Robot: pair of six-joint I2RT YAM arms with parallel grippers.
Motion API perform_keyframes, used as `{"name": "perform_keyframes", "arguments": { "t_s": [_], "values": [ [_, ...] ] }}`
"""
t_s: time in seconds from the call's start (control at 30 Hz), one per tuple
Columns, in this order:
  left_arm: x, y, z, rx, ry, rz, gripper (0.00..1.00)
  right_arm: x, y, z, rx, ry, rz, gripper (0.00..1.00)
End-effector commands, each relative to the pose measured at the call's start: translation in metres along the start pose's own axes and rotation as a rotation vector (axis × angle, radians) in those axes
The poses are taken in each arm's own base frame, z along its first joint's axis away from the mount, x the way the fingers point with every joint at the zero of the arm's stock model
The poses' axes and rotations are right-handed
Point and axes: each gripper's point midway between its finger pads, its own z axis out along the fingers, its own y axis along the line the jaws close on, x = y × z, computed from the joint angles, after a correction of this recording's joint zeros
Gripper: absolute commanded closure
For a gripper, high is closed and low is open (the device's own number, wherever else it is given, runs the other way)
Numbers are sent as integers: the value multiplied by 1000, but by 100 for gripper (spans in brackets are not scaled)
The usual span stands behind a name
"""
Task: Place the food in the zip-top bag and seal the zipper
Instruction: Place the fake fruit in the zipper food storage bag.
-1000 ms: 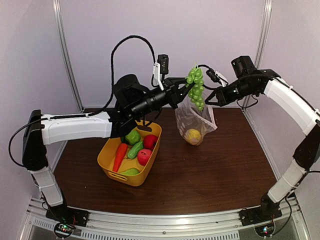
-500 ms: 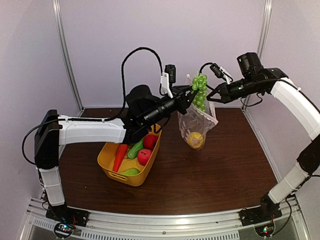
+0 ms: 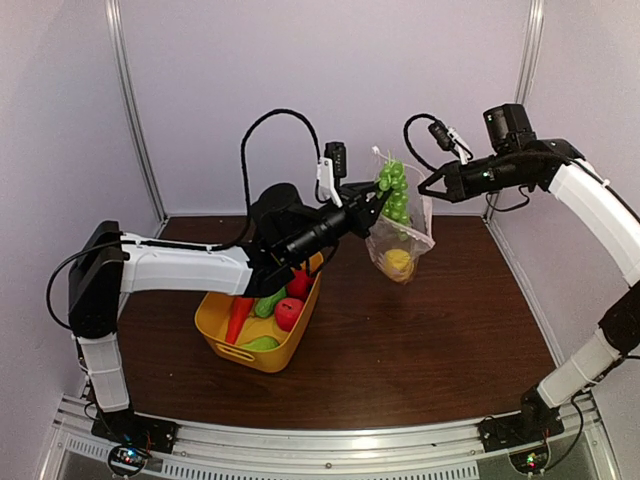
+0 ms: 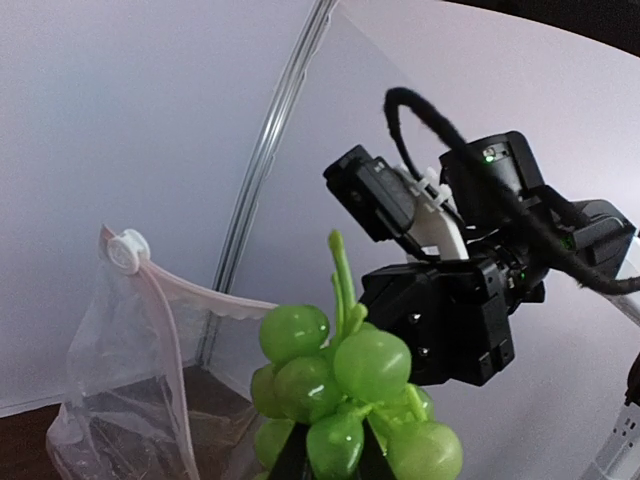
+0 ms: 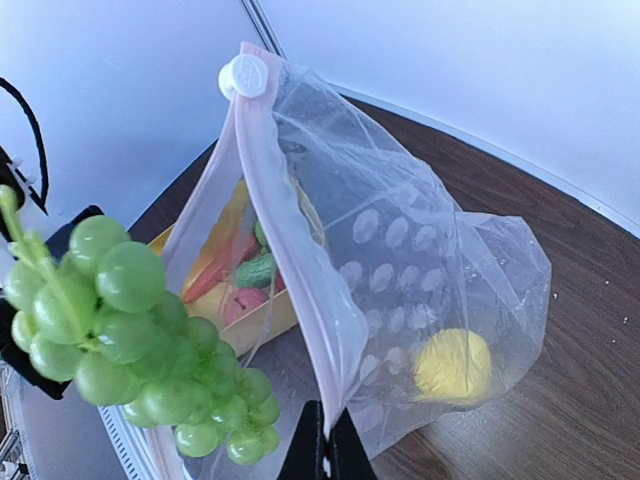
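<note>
My left gripper [image 3: 379, 193] is shut on a bunch of green grapes [image 3: 394, 192] and holds it in the air at the mouth of the zip-top bag [image 3: 405, 238]. In the left wrist view the grapes [image 4: 352, 385] sit between my dark fingertips [image 4: 292, 462]. My right gripper [image 3: 427, 188] is shut on the bag's mouth edge, and the bag hangs from it above the table. The right wrist view shows the pale zipper [image 5: 292, 240], its white slider [image 5: 243, 76], a yellow lemon [image 5: 452, 365] inside the bag, and the grapes [image 5: 130, 340] beside the strip. I cannot tell whether the grapes are inside.
A yellow tub [image 3: 225, 330] stands on the brown table below my left arm. It holds an orange carrot [image 3: 238, 311], a cucumber [image 3: 268, 303], red apples [image 3: 289, 313] and a green pear [image 3: 260, 343]. White enclosure walls stand close behind.
My left gripper has carried the grapes down, up against the bag's mouth. My right gripper has lifted the bag and shifted it a little right.
</note>
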Motion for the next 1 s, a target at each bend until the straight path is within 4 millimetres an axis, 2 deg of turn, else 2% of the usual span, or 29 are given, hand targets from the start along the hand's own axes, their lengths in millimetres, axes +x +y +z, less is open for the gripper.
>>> {"name": "perform_keyframes", "arguments": {
  "t_s": [0.0,0.13,0.23,0.33,0.43,0.53,0.57,0.63,0.73,0.9,0.97],
  "values": [
    [-11,22,-5,-137,-35,-69,89,-21,7,-22,30,-105,-54,100],
    [-7,32,6,-206,14,-87,58,-17,12,-21,1,-99,-59,100],
    [-12,23,15,-172,39,-67,43,-13,14,-19,-17,-94,-47,100],
    [-26,11,19,-132,47,-38,35,-12,12,-19,-7,-91,-41,100],
    [-48,-5,16,-78,32,-10,32,-11,6,-18,15,-85,-33,100],
    [-65,-28,5,10,47,33,32,-3,-9,-11,58,-65,-17,100],
    [-70,-32,-1,20,54,46,32,0,-14,-9,67,-59,-13,100],
    [-66,-30,-20,-3,102,71,32,7,-33,-7,115,-43,-3,100],
    [-58,-17,-54,-100,196,99,32,8,-60,-15,200,-32,-10,100],
    [-45,36,-126,-436,401,159,33,-11,-97,-53,460,-42,-99,100],
    [-40,59,-159,-596,471,180,32,-16,-98,-60,495,-80,-115,100]
  ]
}}
